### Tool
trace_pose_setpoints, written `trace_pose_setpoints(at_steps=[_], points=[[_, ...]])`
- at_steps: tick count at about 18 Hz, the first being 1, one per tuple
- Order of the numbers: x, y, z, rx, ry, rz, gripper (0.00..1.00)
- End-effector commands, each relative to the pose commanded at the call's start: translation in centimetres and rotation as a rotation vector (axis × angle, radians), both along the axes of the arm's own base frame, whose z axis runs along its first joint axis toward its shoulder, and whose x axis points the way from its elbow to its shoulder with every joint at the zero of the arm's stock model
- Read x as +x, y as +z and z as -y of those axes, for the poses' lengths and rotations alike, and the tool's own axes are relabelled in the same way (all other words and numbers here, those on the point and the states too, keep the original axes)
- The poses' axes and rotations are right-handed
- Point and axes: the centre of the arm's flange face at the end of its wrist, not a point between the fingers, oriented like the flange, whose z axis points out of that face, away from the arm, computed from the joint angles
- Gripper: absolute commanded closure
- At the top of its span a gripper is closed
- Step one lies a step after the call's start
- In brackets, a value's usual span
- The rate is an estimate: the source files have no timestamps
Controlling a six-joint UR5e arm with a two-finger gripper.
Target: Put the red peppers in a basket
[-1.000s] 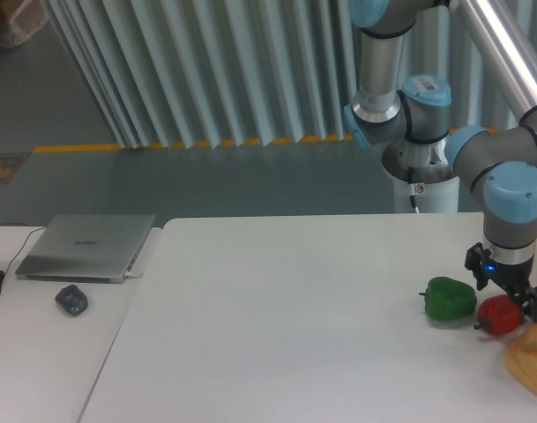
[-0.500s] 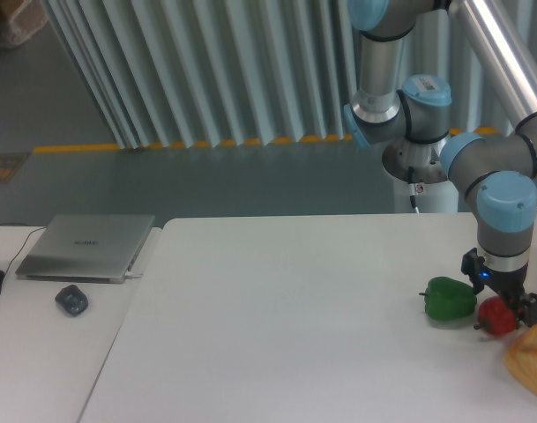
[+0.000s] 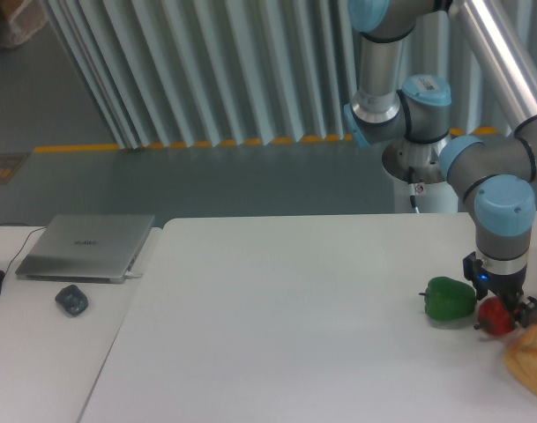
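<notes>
At the near right edge, bread-like item: its tan surface is showing just beside my gripper.
Red pepper (image 3: 495, 317): 1 small glossy fruit is sitting on the white table (image 3: 294, 326), touching the green pepper (image 3: 450, 298) on its left.
Gripper (image 3: 508, 307): I am hanging directly over the red pepper with my fingers down around it; I cannot tell whether they are clamping it.
Far left: a closed laptop (image 3: 87, 247) and a dark mouse (image 3: 71, 300) are lying there.

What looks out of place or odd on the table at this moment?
Nothing looks spilled or damaged. The red pepper and green pepper lie on their sides by the right edge, beside a bread-like item cut off by the frame. The gripper sits over the red pepper.
</notes>
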Motion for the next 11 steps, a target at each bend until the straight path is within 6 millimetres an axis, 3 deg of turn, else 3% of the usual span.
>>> trace_pose_setpoints(at_steps=[3,7,9,11], points=[[0.2,0.2,-0.4,0.003,-0.008,-0.004,0.56],[-0.2,2.2,-0.2,0.025,-0.003,-0.026,0.60],[-1.1,3.8,1.0,0.035,-0.016,-0.036,0.60],[-3.2,6.1,4.6,0.033,-0.053,-0.021,0.60]])
